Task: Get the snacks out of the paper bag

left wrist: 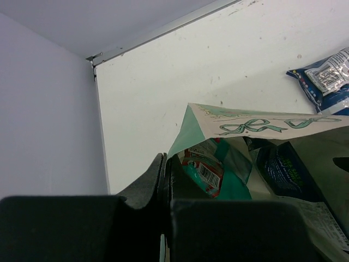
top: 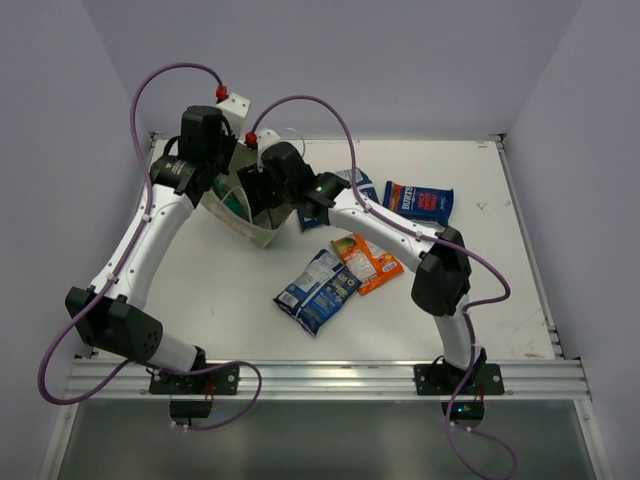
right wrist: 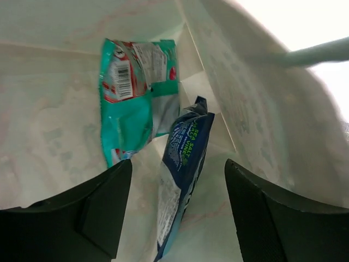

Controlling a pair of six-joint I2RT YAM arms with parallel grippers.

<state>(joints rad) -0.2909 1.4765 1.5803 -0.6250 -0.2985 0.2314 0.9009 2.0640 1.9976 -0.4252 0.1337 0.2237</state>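
The paper bag (top: 243, 218) stands open at the back left. My left gripper (top: 224, 188) is shut on the bag's back-left rim; in the left wrist view its jaws (left wrist: 164, 166) pinch the paper edge (left wrist: 262, 123). My right gripper (top: 262, 192) reaches into the bag, open (right wrist: 177, 169). A teal-green packet (right wrist: 131, 103) and a dark blue packet (right wrist: 182, 164) lie inside, the blue one between my right fingers, not gripped. On the table lie a blue packet with a red patch (top: 420, 200), an orange one (top: 367, 262), a blue-and-white one (top: 318, 290) and another blue one (top: 352, 180), partly hidden by the right arm.
The white table's back rail (top: 420, 137) and left wall corner (left wrist: 95, 60) lie close behind the bag. The right arm's elbow (top: 440, 275) hangs over the table right of the packets. A blue packet (left wrist: 327, 82) lies just past the bag's rim.
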